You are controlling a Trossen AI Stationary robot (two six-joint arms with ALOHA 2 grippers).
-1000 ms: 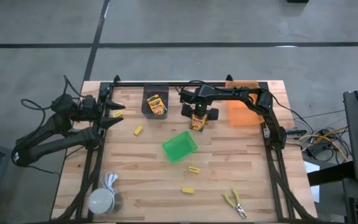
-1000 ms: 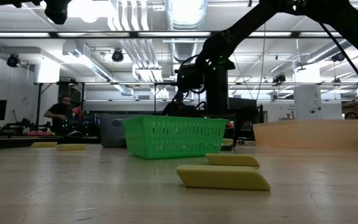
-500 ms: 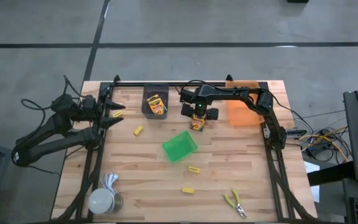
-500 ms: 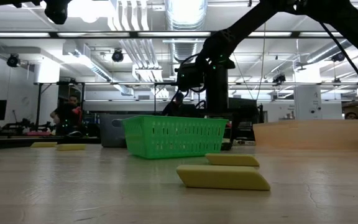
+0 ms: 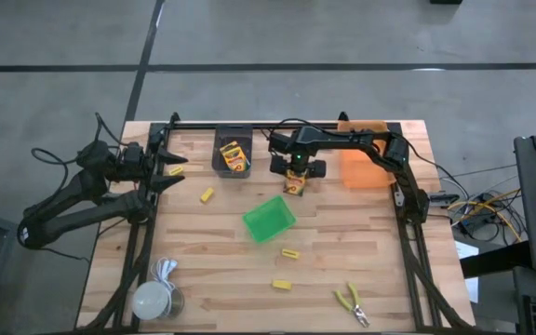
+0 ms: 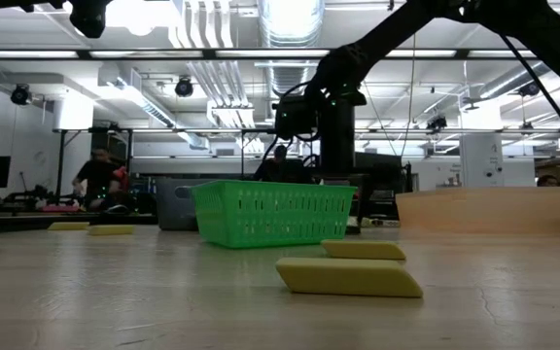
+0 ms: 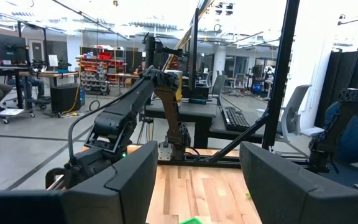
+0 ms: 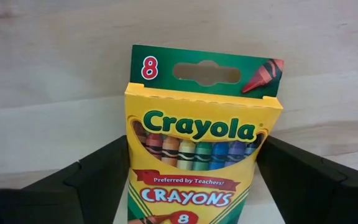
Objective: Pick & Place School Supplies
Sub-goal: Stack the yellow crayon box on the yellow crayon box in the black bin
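A yellow-and-green crayon box [image 8: 197, 143] lies flat on the wooden table, near its far edge and between the grey bin [image 5: 220, 164] and the orange bin [image 5: 363, 169]. My right gripper [image 5: 296, 173] points straight down over it, shut on the box. A second crayon box [image 5: 234, 155] lies in the grey bin. Yellow blocks [image 5: 207, 195], [image 5: 290, 253], [image 5: 281, 284] and yellow-handled pliers [image 5: 352, 303] lie loose on the table. My left gripper [image 7: 197, 186] waits open and level at the table's left edge, with nothing between its fingers. My right gripper has the crayon box's two long sides [image 8: 130, 168] between its two fingers [image 8: 98, 180], nearer the end with the green hanger tab. The fingers come from above, pointing down, and lie across the box. The box lies flat on the table, face up.
A green basket [image 5: 269, 220] stands mid-table, just nearer than the held box, and blocks the low view of it. A white round object [image 5: 154, 298] sits at the near left corner. Bare wood lies between the basket and the table's right rail.
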